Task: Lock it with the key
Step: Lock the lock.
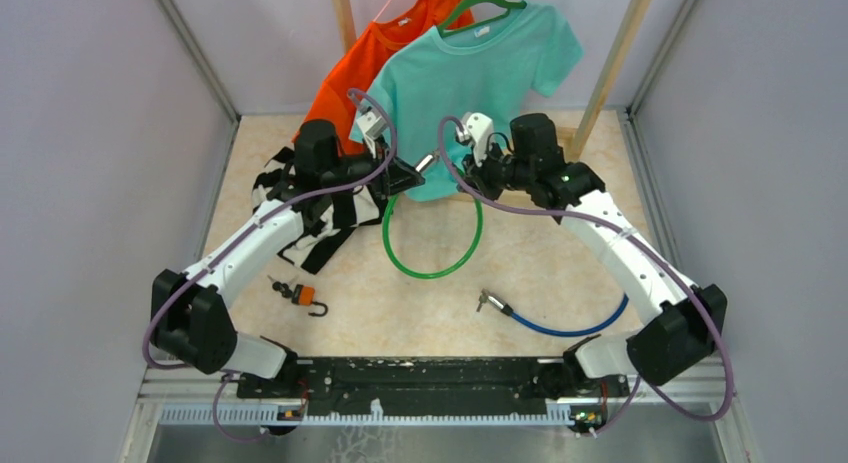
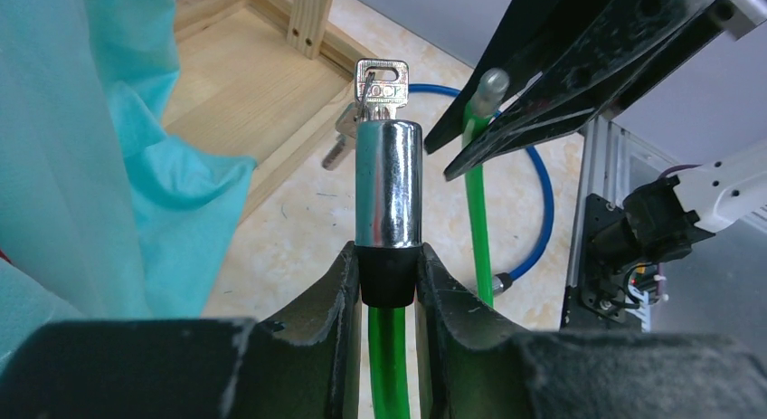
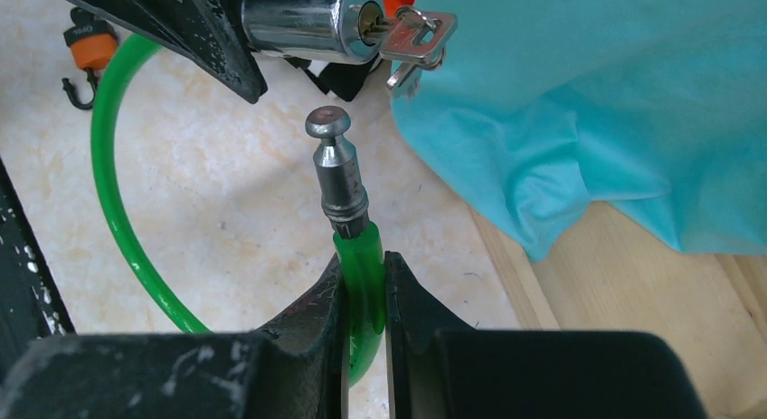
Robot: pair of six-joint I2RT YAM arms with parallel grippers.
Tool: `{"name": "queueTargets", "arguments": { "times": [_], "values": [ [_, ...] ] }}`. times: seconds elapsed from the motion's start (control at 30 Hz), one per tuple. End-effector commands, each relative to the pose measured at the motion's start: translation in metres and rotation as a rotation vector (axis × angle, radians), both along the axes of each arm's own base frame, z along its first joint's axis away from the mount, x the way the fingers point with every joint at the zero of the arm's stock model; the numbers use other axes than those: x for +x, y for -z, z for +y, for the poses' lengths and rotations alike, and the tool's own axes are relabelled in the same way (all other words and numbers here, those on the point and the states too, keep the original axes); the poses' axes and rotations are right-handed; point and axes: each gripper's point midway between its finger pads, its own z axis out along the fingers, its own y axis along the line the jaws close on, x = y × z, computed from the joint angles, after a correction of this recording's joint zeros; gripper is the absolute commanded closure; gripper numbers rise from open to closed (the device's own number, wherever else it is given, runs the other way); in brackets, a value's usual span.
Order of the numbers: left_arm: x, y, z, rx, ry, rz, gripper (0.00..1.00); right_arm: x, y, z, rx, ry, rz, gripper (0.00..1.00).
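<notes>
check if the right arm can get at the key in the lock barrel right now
Probably not yet: the right gripper is shut on the green cable below its pin. The key itself sticks out unobstructed.

Stamped lettering on the key [image 2: 381, 82], illegible; no other text.

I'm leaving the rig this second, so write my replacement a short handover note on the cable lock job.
Left gripper: shut on the lock cylinder at its black collar; the key sits in the keyhole.
Right gripper: shut on the green cable just below the pin.
Done: both ends are held up close together, but not joined.
Left: seat the pin in the lock cylinder, then probably turn the key.
</notes>
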Motion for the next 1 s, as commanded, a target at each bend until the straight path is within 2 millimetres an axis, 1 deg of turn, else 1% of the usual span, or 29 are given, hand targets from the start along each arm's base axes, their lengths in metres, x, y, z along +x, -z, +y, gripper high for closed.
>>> {"name": "queueTargets", "arguments": {
  "times": [0.0, 0.33, 0.67, 0.97],
  "values": [
    [-0.002, -0.03, -0.005, -0.08, 0.027, -0.037, 1.0, -0.004, -0.009, 0.015, -0.024, -0.055, 0.0, 1.0],
    [-0.006, -0.03, -0.005, -0.1, 0.028, -0.013, 1.0, -0.008, 0.006, 0.03, -0.055, -0.089, 0.051, 1.0],
    [-0.013, -0.021, -0.004, -0.095, 0.047, -0.016, 1.0, -0.002, -0.003, 0.039, -0.029, -0.089, 0.075, 1.0],
    [-0.013, -0.023, -0.003, -0.103, 0.047, -0.02, 1.0, -0.004, 0.007, 0.041, -0.04, -0.099, 0.099, 1.0]
  ]
}}
